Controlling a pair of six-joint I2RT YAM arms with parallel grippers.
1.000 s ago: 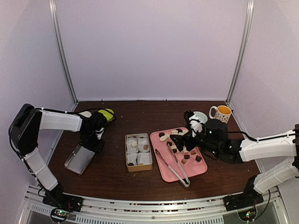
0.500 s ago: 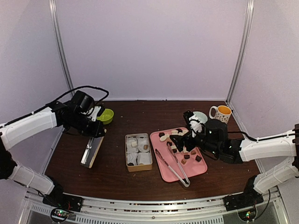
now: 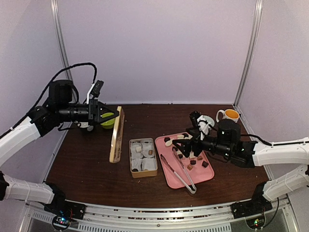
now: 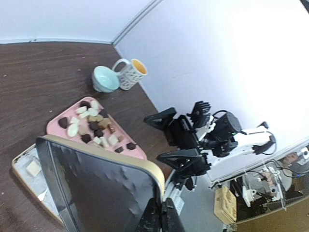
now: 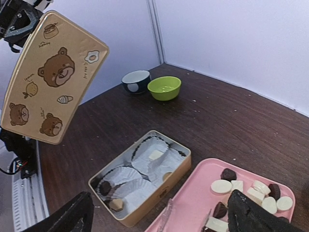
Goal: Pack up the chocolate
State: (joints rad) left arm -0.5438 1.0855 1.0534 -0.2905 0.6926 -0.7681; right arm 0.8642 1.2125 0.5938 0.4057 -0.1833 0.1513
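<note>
Lid aloft at left, open box in the middle, chocolate point(image 5: 223, 186) on the tray at right.
At far left the left gripper point(image 3: 110, 116) is clamped on a tan bear-printed lid point(image 3: 116, 137), held on edge above the table; small green plastic bowl point(image 5: 164, 88) behind; tan rectangular box point(image 5: 154, 195) of white paper cups; pink tray point(image 3: 205, 175) bearing loose pieces and clear tongs point(image 3: 181, 175); right gripper point(image 3: 182, 146) spread wide, empty, above them.

I worked in a robotics lab cell: white panels point(image 3: 154, 48), aluminium posts point(image 3: 249, 48) and a mounting rail point(image 3: 159, 212) boxed in my tabletop point(image 3: 145, 116).
</note>
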